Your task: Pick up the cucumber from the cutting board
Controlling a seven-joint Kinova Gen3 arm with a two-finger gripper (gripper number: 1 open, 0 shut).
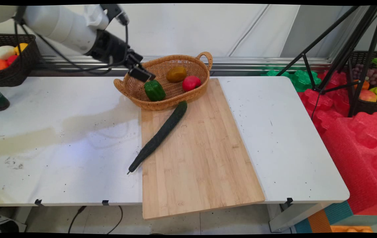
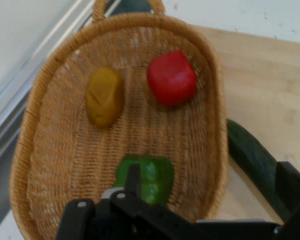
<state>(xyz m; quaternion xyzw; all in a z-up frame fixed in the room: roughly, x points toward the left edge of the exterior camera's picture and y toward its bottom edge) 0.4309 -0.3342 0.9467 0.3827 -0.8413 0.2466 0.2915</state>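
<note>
The black gripper [image 1: 141, 73] hangs over the near-left end of a wicker basket [image 1: 132, 88], directly above a green pepper [image 1: 154, 90]; its fingers are spread. Beyond the gripper in the basket lie a brownish-yellow fruit [image 1: 176, 74] and a red fruit [image 1: 191, 83]. The hand view looks obliquely down into the basket [image 2: 40, 165], the green pepper [image 2: 152, 172] lying just past the linkage. Only the main view shows the whole dark cucumber [image 1: 160, 134], lying aslant on a wooden cutting board [image 1: 201, 148] on the white table [image 1: 59, 132].
</note>
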